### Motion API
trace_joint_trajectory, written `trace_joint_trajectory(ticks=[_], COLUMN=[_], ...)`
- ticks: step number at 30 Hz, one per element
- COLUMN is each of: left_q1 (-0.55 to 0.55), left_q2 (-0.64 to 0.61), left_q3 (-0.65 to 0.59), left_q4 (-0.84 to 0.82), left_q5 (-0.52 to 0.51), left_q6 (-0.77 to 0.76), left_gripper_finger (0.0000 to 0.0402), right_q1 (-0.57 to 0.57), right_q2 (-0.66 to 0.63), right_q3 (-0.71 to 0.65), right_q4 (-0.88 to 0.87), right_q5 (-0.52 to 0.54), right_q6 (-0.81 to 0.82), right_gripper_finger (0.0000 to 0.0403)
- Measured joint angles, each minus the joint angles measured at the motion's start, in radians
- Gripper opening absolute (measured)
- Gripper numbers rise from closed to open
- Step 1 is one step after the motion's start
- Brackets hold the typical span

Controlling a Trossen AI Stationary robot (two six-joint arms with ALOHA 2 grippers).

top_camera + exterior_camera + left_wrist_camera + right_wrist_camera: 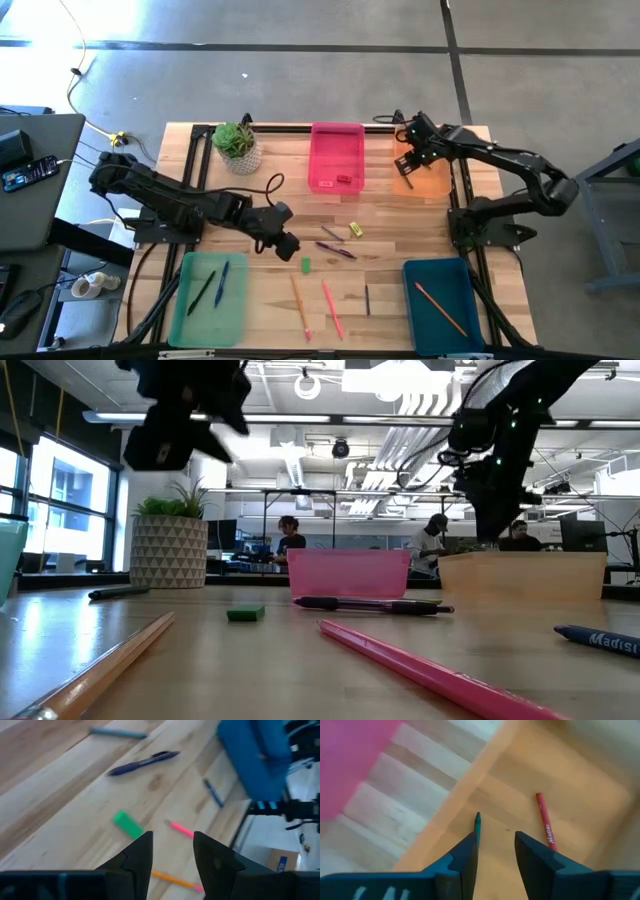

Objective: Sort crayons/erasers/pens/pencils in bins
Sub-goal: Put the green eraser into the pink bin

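Note:
My right gripper (408,165) hangs open over the orange bin (428,180). A red crayon (545,822) lies on the bin's floor. A green crayon (478,822) lies beside it, its lower end hidden behind one finger. My left gripper (172,857) is open above the table's middle, with nothing between its fingers. Beyond its tips lie a green eraser (127,824), a pink pencil (180,828) and an orange pencil (175,880). Farther off are a purple pen (142,763), a grey-blue crayon (117,732) and a yellow eraser (355,230).
The pink bin (337,135) at the far edge holds a red eraser (345,180). The light green bin (190,310) at the near left holds two pens. The teal bin (460,280) at the near right holds an orange pencil. A potted plant (237,145) stands far left.

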Motion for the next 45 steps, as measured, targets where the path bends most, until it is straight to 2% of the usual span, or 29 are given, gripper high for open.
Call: trace_joint_trajectory(ticks=[8, 16, 30, 35, 40, 45], left_q1=[-0.042, -0.082, -0.128, -0.128, -0.125, -0.125], left_q2=[0.000, 0.069, 0.264, 0.301, 0.328, 0.337], left_q3=[0.107, 0.143, 0.144, 0.144, 0.143, 0.144], left_q4=[-0.077, -0.138, -0.122, -0.097, -0.041, 0.005], left_q5=[-0.113, -0.186, -0.223, -0.223, -0.223, -0.224], left_q6=[-0.012, -0.105, -0.323, -0.332, -0.318, -0.305], left_gripper_finger=[0.0108, 0.0089, 0.0054, 0.0041, 0.0046, 0.0078], right_q1=[0.022, 0.078, 0.087, 0.087, 0.087, 0.087], right_q2=[-0.102, -0.173, -0.185, -0.185, -0.185, -0.184], right_q3=[0.039, 0.039, 0.039, 0.039, 0.039, 0.038], right_q4=[-0.077, -0.154, -0.146, -0.146, -0.145, -0.138], right_q5=[-0.008, -0.033, -0.029, -0.028, -0.028, -0.028], right_q6=[0.010, 0.069, 0.049, 0.009, -0.001, -0.010], right_gripper_finger=[0.0122, 0.0122, 0.0122, 0.0121, 0.0121, 0.0121])
